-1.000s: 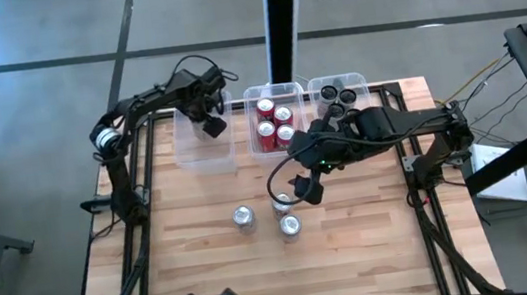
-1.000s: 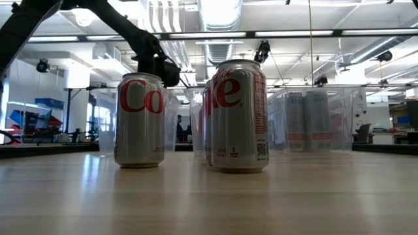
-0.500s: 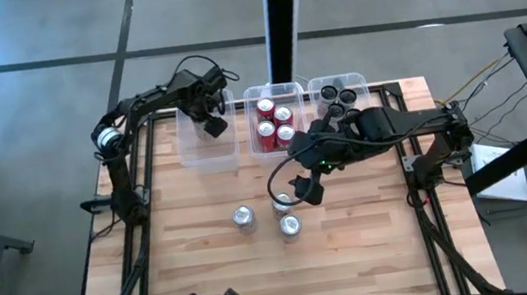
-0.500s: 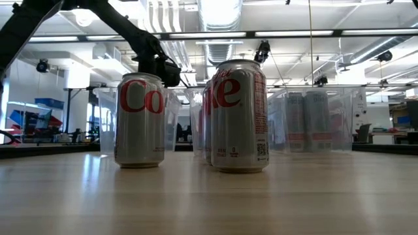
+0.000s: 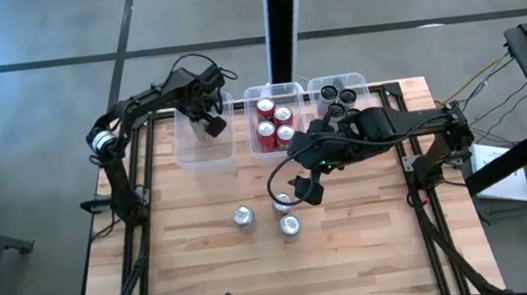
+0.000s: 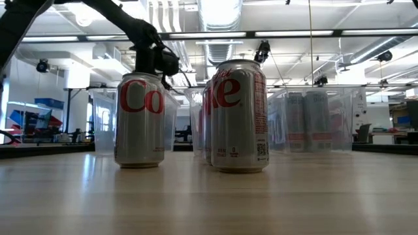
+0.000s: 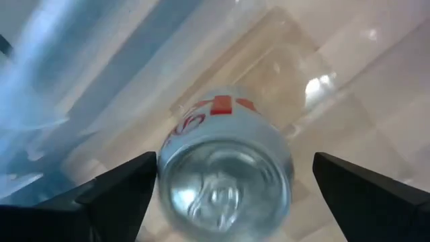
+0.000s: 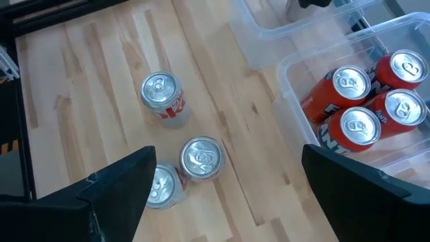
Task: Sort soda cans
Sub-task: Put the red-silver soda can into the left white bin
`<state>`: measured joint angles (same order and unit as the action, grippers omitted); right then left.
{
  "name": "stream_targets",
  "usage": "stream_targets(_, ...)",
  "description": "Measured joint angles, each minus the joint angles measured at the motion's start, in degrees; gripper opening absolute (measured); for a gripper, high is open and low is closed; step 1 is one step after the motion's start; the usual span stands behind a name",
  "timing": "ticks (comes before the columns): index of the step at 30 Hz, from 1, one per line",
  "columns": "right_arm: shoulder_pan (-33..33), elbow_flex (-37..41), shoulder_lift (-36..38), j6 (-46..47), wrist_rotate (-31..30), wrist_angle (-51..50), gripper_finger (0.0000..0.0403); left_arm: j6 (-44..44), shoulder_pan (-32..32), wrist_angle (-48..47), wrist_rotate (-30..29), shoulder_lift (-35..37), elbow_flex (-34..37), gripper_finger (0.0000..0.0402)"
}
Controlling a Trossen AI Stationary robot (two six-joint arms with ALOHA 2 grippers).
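Three silver soda cans (image 5: pixel 243 217) stood loose near the middle of the wooden table (image 5: pixel 376 244), two of them touching and the third just beside. In the low view the nearest ones read "Coke" in red script, the front can (image 6: pixel 239 116) carrying a small printed panel and code too fine to read. Four red cans (image 8: pixel 366 104) sat upright in the middle clear bin (image 5: pixel 273 93) at the table's far edge, white lettering partly visible on their sides but not legible. Dark-topped cans (image 5: pixel 335 92) filled the right bin (image 5: pixel 360 79). In the left bin (image 5: pixel 183 149), one silver can (image 7: pixel 225 173) with red lettering lay below the left pincer (image 5: pixel 210 124), whose fingers stood wide apart and clear of it.

The right pincer (image 5: pixel 307 188) hung over the loose cans, fingers spread wide, holding nothing. Open wood lay all around the loose trio, toward the near edge and both sides. A tall black post (image 5: pixel 280 19) stood beyond the bins.
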<state>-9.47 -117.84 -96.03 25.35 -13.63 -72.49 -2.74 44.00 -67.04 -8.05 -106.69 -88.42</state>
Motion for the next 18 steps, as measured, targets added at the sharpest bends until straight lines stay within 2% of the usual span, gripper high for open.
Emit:
stream_targets(7, 0.00, 0.00, 0.00, -0.09, -0.04, 0.15, 0.0368, -3.34, -2.17, -2.22, -0.22, 5.67, -4.97, 0.0377)
stream_targets(10, -0.12, 0.41, 0.04, -0.52, -2.68, 0.73, 0.0368, -5.48, -4.97, -2.21, -0.07, 10.61, -5.73, 0.0377)
stream_targets(14, -2.02, 4.38, 0.17, -3.47, -6.00, 2.88, 0.0368, -6.42, -12.19, -0.44, 2.39, 18.69, -4.35, 0.0377)
stream_targets(18, -4.15, 11.12, 0.13, -2.13, -7.83, 6.29, 0.0368, -6.76, -24.29, 3.74, 3.16, 26.66, -0.40, 0.0377)
